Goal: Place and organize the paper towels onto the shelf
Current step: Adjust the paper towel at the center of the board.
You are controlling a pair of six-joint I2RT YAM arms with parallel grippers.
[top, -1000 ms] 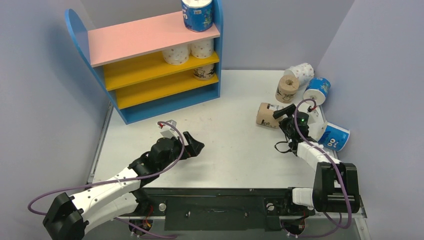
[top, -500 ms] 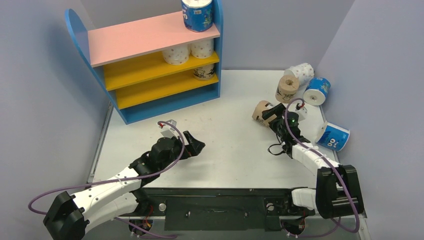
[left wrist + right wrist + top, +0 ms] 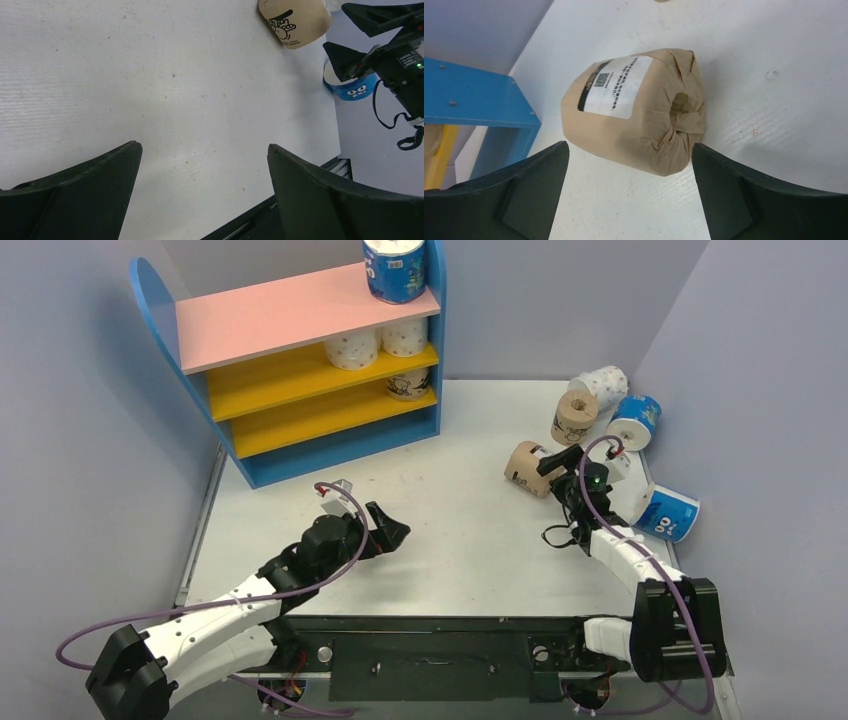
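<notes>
Tan rolls [image 3: 634, 110], blue rolls [image 3: 395, 270], dotted rolls [image 3: 352, 348], three each; left end effector [image 3: 205, 150], right end effector [image 3: 630, 150] released.

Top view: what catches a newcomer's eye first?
The bright shelf at back left, with a blue roll on top. Then the right claw, open, lined up on a tan roll lying on its side, with loose rolls scattered behind it.

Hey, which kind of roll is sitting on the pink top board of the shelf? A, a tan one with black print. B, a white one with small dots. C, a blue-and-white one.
C: the only roll on the pink top board is the blue-and-white roll, at its right end.
</notes>
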